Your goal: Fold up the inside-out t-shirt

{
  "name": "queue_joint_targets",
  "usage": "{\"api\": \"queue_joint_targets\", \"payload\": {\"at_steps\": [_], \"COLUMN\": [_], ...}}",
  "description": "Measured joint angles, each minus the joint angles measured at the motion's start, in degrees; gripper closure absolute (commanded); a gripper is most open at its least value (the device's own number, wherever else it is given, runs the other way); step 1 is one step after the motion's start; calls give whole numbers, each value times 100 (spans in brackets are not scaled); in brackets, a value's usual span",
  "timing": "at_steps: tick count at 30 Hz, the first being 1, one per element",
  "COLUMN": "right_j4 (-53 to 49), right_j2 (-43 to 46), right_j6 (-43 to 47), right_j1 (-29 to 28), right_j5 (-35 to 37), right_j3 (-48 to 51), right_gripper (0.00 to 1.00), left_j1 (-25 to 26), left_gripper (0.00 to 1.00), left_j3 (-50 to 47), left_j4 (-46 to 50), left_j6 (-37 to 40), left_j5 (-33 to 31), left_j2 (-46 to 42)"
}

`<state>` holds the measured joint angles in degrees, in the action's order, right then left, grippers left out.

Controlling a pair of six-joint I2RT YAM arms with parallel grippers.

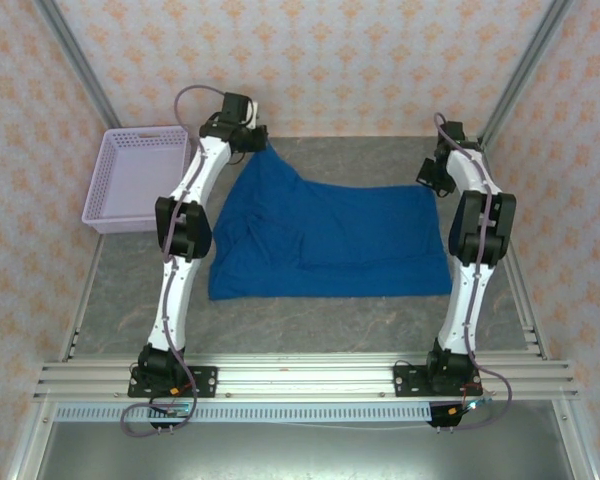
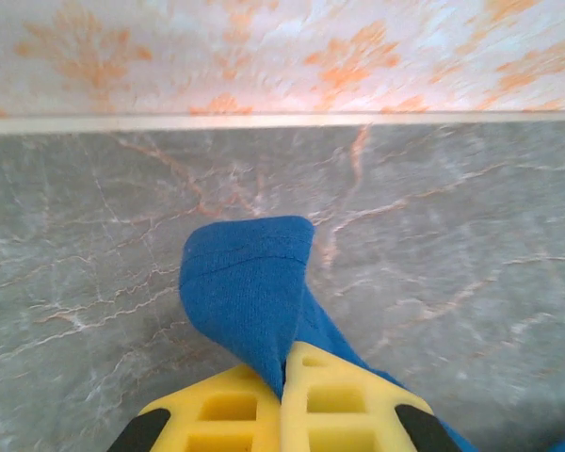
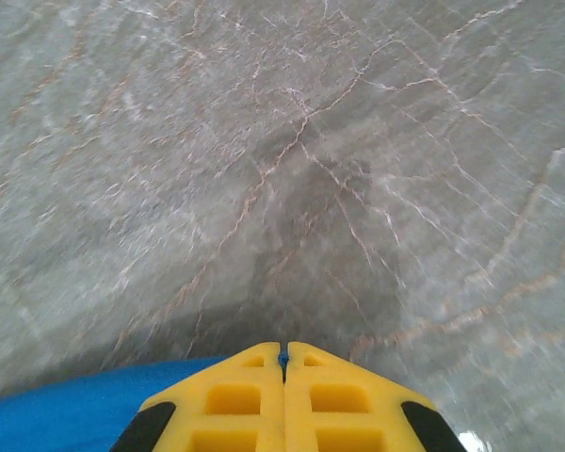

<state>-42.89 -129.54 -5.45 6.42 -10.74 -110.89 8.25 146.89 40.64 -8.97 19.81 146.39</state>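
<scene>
STEP: grasping far corners of folded t-shirt [image 1: 330, 235] | left gripper [image 2: 284, 360]: clamped on cloth | right gripper [image 3: 283, 347]: pinching cloth edge | FOLDS: in half lengthwise

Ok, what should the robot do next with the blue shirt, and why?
Probably lift both far corners and carry them toward the near edge. The left gripper is shut on one far corner of the t-shirt, the right gripper seems shut on the other, and the rest lies folded in half.
</scene>
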Motion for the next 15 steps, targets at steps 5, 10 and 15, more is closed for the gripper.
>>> {"api": "queue_joint_targets", "payload": {"at_steps": [5, 10, 15], "right_j4": [245, 439, 612], "right_j2": [894, 1591, 2151], "right_j6": [46, 39, -28], "right_j1": [0, 0, 17], "right_j5": [-20, -7, 9], "right_j3": [809, 1650, 2555], "right_gripper": [100, 100, 100], "left_j1": [0, 39, 122], "left_gripper": [100, 100, 100], "left_j3": [-1397, -2782, -4218], "left_j4": [-199, -492, -922], "left_j6": [15, 17, 9], "left_j5": [101, 94, 74], "left_j2": [-1235, -2135, -2938]}}
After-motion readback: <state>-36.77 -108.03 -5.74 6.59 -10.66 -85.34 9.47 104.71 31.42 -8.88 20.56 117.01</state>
